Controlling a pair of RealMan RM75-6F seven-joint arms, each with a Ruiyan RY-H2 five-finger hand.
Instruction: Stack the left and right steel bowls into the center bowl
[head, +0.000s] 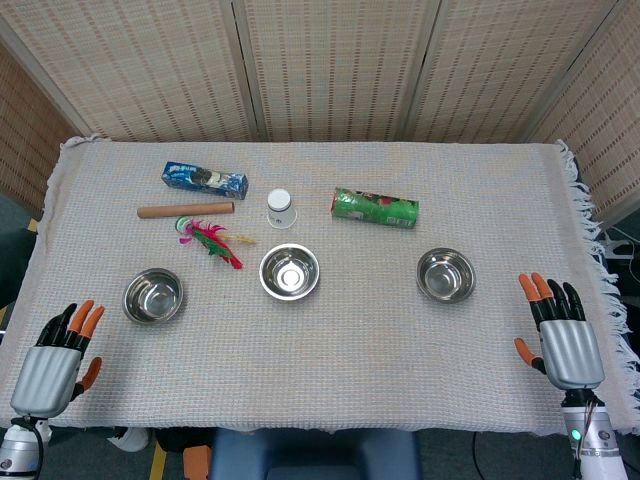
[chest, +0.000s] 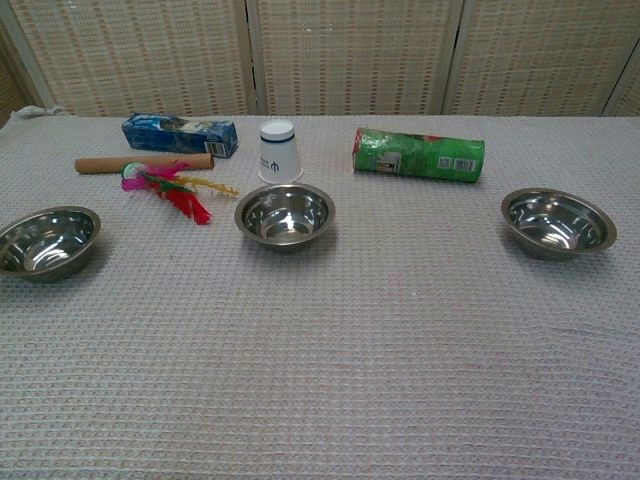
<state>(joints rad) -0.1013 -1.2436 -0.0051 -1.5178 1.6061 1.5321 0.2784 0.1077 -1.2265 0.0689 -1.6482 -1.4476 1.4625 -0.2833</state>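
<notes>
From the head view, the left bowl (head: 153, 296), center bowl (head: 289, 272) and right bowl (head: 445, 275) sit empty in a row across the table (head: 350, 380), both the left hand (head: 55, 358) and right hand (head: 562, 335) spread and holding nothing at the near corners, while the chest view shows the same three (hands out of frame), each apart and unstacked.

Back wall: woven reed screen panels (head: 330, 65) stood in pale frames.
Tabletop: a beige knit cloth (head: 330, 370) covered it, fringed at the right edge.
Light: even.

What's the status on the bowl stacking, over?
Left hand and right hand open, empty. Left bowl, center bowl, right bowl separate, unstacked. Paths look clear.
</notes>
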